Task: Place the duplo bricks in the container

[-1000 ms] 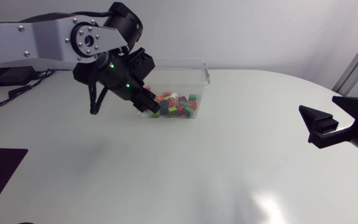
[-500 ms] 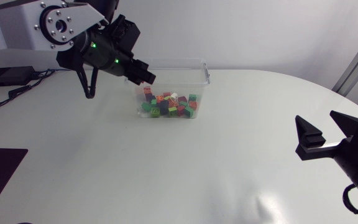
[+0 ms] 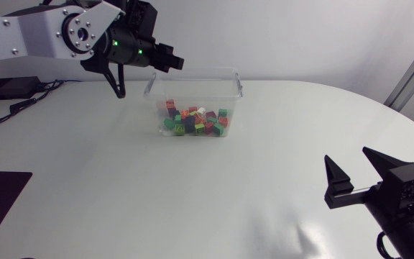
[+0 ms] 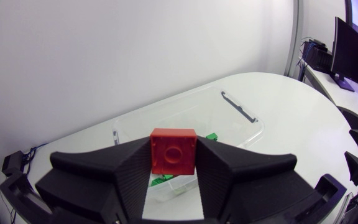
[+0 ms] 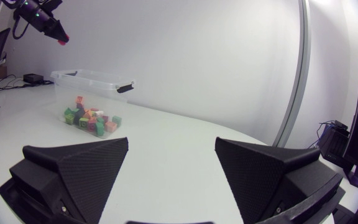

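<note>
My left arm point(image 3: 27, 36) is a silver-grey link dotted with small dark screws, ending in a round silver joint plate point(image 3: 75, 33) ringed by more screws. Past it the wrist is black, with two small green lights point(image 3: 114, 43) and a thin black cable point(image 3: 116, 83) looping beneath. My left gripper point(image 3: 172, 63) and right gripper point(image 3: 348, 157) are matte black, each with two broad wedge-shaped fingers point(image 5: 79, 165) whose inner faces carry a fine dimpled texture.

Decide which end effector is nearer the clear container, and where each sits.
Left. The left end effector, shut on a red brick, hangs above the container's corner; the right end effector is far across the table.
</note>
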Available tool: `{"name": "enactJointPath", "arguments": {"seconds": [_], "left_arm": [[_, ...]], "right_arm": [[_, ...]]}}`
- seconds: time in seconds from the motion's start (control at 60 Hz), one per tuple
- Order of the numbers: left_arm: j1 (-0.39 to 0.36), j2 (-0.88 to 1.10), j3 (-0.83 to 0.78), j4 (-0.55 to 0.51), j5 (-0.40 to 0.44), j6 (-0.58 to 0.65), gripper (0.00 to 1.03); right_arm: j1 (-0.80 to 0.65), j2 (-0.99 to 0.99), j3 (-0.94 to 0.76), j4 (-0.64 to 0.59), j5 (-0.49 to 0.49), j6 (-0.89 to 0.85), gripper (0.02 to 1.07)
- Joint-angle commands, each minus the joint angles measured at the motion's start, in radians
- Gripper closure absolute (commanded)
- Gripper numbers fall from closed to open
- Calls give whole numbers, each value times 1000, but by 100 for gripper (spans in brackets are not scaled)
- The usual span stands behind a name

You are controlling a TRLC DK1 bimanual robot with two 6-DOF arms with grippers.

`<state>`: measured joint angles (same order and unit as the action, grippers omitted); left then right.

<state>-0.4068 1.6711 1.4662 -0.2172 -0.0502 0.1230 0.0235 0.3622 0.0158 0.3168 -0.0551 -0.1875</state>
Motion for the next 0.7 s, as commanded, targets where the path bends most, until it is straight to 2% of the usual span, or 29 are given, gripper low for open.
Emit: {"name": "enactJointPath", "arguments": {"seconds": [0.0,0.333,0.5,0.633,0.683], "left_arm": [[-9,53,63,21,7,-28,72],[6,208,281,16,7,-33,69],[6,271,350,12,6,-36,40],[10,329,390,12,1,-34,30],[13,343,399,12,0,-36,25]], "right_arm": [[16,-43,-22,-8,9,-23,6],[10,-137,-22,-79,9,-17,6],[10,-241,-22,-137,9,-17,6],[10,-368,-22,-222,11,-20,7],[7,-367,-22,-219,23,-24,7]]}}
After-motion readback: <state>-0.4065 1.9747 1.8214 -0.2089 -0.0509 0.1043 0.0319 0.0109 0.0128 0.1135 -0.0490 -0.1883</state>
